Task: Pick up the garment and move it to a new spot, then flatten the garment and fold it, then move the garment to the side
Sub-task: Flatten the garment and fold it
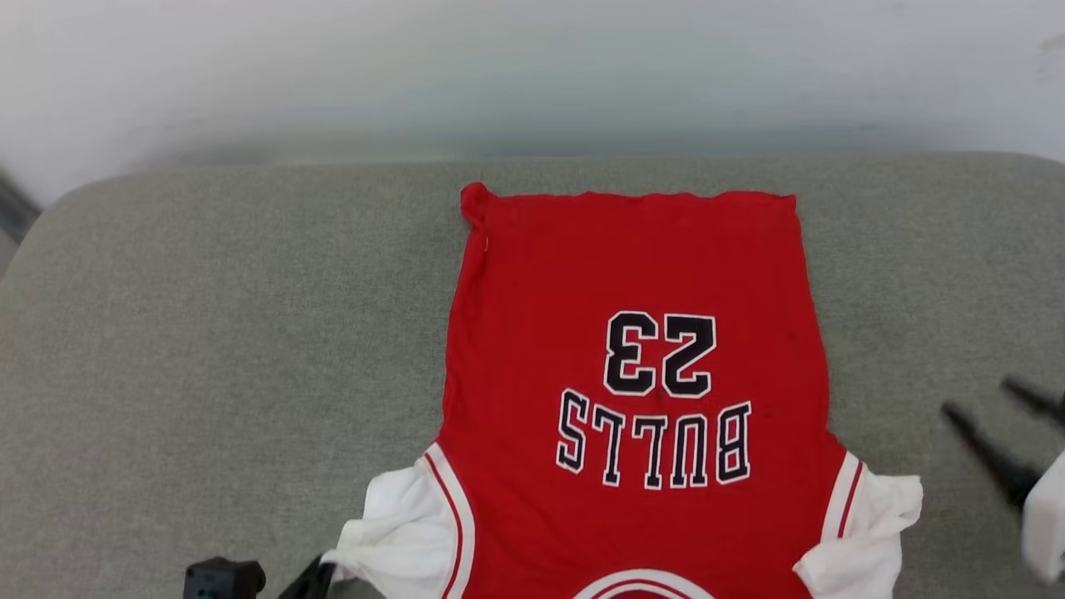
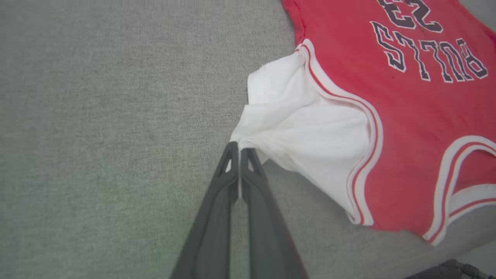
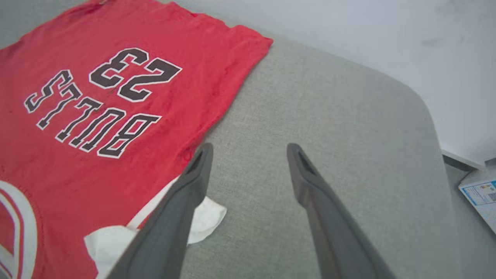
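The garment (image 1: 632,399), a red jersey with white sleeves and black lettering, lies spread flat on the grey padded surface (image 1: 208,349), hem at the far side and collar nearest me. My left gripper (image 1: 320,571) sits at the bottom left. In the left wrist view its fingers (image 2: 228,170) are shut together, pinching the corner of the white sleeve (image 2: 306,131), which is slightly raised. My right gripper (image 1: 978,398) hovers open just right of the garment. In the right wrist view that gripper (image 3: 250,151) is over bare cushion, with the other white sleeve (image 3: 205,221) under one finger.
A pale wall (image 1: 532,66) runs behind the padded surface. Its corners are rounded, and its right edge (image 3: 434,128) drops off near a printed paper (image 3: 480,193). Bare cushion stretches wide on the left of the garment and narrower on the right.
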You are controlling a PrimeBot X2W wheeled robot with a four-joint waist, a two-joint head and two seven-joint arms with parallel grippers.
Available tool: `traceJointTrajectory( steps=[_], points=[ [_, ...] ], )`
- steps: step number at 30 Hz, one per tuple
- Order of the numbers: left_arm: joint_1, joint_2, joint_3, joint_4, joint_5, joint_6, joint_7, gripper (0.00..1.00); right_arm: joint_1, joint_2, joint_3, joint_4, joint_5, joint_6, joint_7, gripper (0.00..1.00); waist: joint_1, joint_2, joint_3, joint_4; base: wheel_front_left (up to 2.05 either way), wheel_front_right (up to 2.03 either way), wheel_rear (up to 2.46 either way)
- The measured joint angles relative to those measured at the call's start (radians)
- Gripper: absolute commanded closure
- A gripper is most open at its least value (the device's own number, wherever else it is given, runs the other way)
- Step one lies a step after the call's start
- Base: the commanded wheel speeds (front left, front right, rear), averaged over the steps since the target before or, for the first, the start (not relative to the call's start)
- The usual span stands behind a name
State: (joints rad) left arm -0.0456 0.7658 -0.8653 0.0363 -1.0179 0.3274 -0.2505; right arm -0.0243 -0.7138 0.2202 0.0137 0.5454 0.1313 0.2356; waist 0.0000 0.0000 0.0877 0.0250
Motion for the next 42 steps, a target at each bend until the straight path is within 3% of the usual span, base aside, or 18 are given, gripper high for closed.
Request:
traceJointTrajectory(
  steps=[7,13,17,22,25,33,40,41,42],
  points=[
    [-0.064,0.0,0.034,-0.068,0.067,0.026,-0.007,1.0,-0.238,-0.111,-0.109,-0.122,0.024,0.0,0.182,0.0,0.0,0.0,0.088,0.031,0.0,0.0,0.0],
    [-0.138,-0.014,0.04,-0.12,0.127,0.033,-0.008,1.0,-0.486,-0.24,-0.035,-0.107,0.111,0.0,0.47,0.0,0.0002,0.0,0.199,0.076,0.0,0.0,0.0],
    [-0.185,-0.032,0.046,-0.149,0.16,0.034,-0.008,1.0,-0.655,-0.26,0.019,-0.065,0.183,0.0,0.655,0.0,0.0002,0.0,0.282,0.112,0.0,0.0,0.0],
    [-0.23,-0.055,0.053,-0.183,0.194,0.043,-0.009,1.0,-0.846,-0.212,0.036,0.05,0.196,0.0,0.844,0.0,0.0003,0.0,0.386,0.158,0.0,0.0,0.0],
    [-0.248,-0.062,0.058,-0.199,0.213,0.048,-0.009,1.0,-0.935,-0.153,0.032,0.117,0.162,0.0,0.897,0.0,0.0003,0.0,0.445,0.183,0.0,0.0,0.0],
    [-0.292,-0.075,0.067,-0.237,0.253,0.061,-0.012,1.0,-1.055,-0.018,0.007,0.258,0.057,0.0,0.913,0.0,0.0003,0.0,0.572,0.231,0.0,0.0,0.0],
    [-0.298,-0.08,0.083,-0.253,0.257,0.073,-0.014,1.0,-1.021,-0.029,0.036,0.273,0.043,-0.002,0.93,0.0,0.0001,0.0,0.608,0.241,0.0,0.0,0.0],
    [-0.298,-0.08,0.084,-0.252,0.257,0.074,-0.014,1.0,-1.017,-0.03,0.034,0.272,0.044,-0.002,0.929,0.63,0.0001,0.0,0.607,0.24,0.0,0.0,0.0],
    [-0.298,-0.079,0.084,-0.251,0.257,0.075,-0.014,1.0,-1.014,-0.035,0.035,0.271,0.043,-0.002,0.924,1.0,0.0001,0.0,0.604,0.24,0.0,0.0,0.0]
  ],
)
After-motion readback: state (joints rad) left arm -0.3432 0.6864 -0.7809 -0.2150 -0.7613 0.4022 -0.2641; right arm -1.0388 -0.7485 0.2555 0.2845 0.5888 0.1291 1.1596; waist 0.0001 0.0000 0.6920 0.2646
